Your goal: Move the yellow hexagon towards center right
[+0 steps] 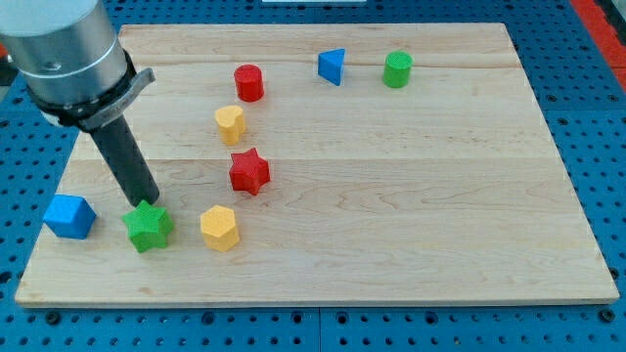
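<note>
My tip is touching the green star at its 12 o'clock; there being no pincer, nothing is being held. The yellow hexagon is sitting at the star's 3 o'clock, awaiting a rightward push across the table.

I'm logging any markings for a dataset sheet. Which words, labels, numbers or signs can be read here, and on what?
None: no readable text, number or sign on the wooden board, the coloured blocks such as the yellow hexagon, or the rod above my tip.
</note>
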